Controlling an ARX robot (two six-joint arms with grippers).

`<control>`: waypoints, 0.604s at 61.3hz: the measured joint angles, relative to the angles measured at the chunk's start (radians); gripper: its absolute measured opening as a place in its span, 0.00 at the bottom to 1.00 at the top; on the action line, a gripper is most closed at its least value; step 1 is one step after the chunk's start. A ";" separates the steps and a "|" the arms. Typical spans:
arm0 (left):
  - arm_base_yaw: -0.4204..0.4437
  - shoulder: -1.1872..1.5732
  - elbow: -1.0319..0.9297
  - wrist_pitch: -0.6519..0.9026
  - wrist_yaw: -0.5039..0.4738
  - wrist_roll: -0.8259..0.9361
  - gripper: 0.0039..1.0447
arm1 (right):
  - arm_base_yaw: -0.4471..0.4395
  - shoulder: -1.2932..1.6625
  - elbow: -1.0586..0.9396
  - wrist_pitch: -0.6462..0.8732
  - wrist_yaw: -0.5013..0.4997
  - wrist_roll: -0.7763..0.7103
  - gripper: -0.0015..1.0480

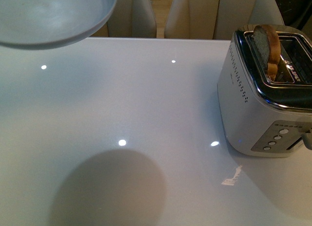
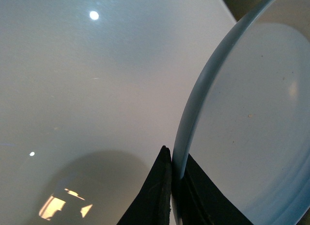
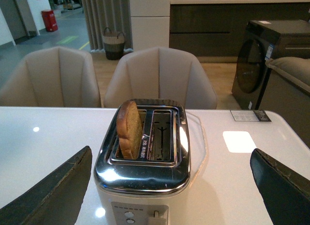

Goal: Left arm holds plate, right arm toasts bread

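Tan brown-crusted bread slice point(image 3: 130, 130) is seen upright in chrome toaster point(image 3: 145, 179), mid-frame ahead of wide-open empty right gripper point(image 3: 169, 157) (round pale-blue plate point(image 2: 242, 113) pinched by left gripper point(image 2: 173, 186)).

Round shallow pale blue-grey plate point(image 1: 48, 16): plain, uniform. Slice of light tan bread point(image 1: 267, 50): darker brown crust. Boxy white toaster point(image 1: 243, 104): mirror-chrome top, rows of small dark vent dots on side, grey button strip. Glossy white table point(image 1: 146, 99): bright round light spots. Padded chairs point(image 3: 160, 74): beige. Left gripper point(image 2: 177, 154): matte black.
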 joint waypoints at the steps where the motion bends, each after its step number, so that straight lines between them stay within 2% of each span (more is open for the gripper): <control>1: 0.008 0.010 -0.003 0.003 0.000 0.005 0.03 | 0.000 0.000 0.000 0.000 0.000 0.000 0.91; 9: 0.087 0.146 -0.039 0.126 0.041 0.145 0.03 | 0.000 0.000 0.000 0.000 0.000 0.000 0.91; 16: 0.120 0.261 -0.058 0.194 0.050 0.216 0.03 | 0.000 0.000 0.000 0.000 0.000 0.000 0.91; 37: 0.122 0.521 -0.092 0.345 0.037 0.282 0.03 | 0.000 0.000 0.000 0.000 0.000 0.000 0.91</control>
